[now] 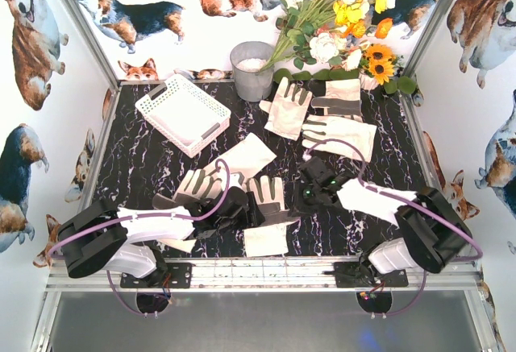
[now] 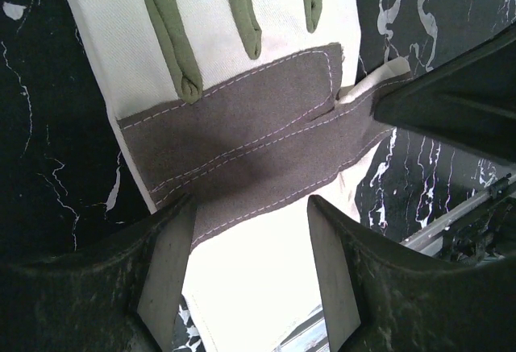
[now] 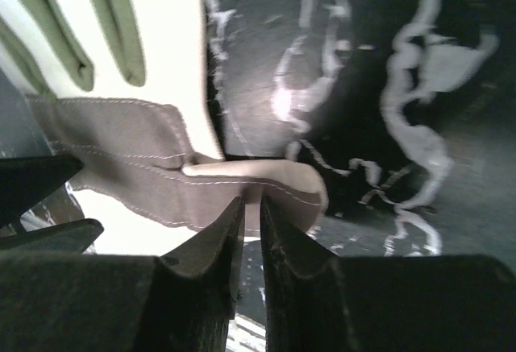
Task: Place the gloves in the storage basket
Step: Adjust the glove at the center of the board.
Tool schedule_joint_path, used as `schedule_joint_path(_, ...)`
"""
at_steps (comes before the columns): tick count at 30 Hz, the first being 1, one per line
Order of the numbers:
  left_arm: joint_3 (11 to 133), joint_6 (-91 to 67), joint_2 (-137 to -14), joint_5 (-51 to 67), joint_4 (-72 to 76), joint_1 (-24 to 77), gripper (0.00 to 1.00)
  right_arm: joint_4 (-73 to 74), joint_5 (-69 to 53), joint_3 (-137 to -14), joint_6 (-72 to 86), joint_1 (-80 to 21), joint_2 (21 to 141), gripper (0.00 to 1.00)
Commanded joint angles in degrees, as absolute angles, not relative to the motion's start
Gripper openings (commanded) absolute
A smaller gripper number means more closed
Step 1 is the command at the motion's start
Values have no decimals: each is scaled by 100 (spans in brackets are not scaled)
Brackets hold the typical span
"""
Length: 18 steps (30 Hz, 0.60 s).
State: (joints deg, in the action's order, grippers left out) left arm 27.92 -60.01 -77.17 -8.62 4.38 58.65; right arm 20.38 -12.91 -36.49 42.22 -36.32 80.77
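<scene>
One glove (image 2: 113, 38) flat on worktop (image 1: 145, 167), arm-side of storage basket (image 1: 181, 114). Soft, light, floppy: best pinched at grey palm patch (image 2: 242, 151). Astride it, left end effector (image 2: 250, 207) half open, empty; right end effector (image 3: 251, 207) nearly closed at thumb edge, hold unclear.

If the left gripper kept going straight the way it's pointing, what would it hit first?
The glove: the left gripper is open just over its grey palm patch, though how near is unclear.

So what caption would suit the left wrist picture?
Left gripper, jaws open, straddling a cream glove on the black marbled table.
</scene>
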Motion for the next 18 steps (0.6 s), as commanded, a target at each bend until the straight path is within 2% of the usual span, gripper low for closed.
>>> schedule_joint_path(1,2765,-5893,-7819,-949,-44,5888,53,2296,-656,-3399,4016,-3344,7644,18)
schedule_joint_path(6,2988,-5778,-8040,-877,-51,5887,54,2178,-922,-3341,4006,-3252,7751,18)
schedule_joint_path(8,3115,-5721,-7983,-874,-128,5886,57,2168,-1016,-3369,3999,-3253,7738,19)
schedule_joint_path(10,3312,-5648,-7809,-957,-387,5883,65,2251,-1085,-3438,3998,-3252,7548,20)
schedule_joint_path(13,3737,-5498,-7308,-1338,-1182,5886,73,2518,-1116,-3595,3952,-3251,7131,24)
schedule_joint_path(18,4190,-5705,-6695,-2429,-3256,5732,71,2907,-1171,-3767,3878,-3218,6466,32)
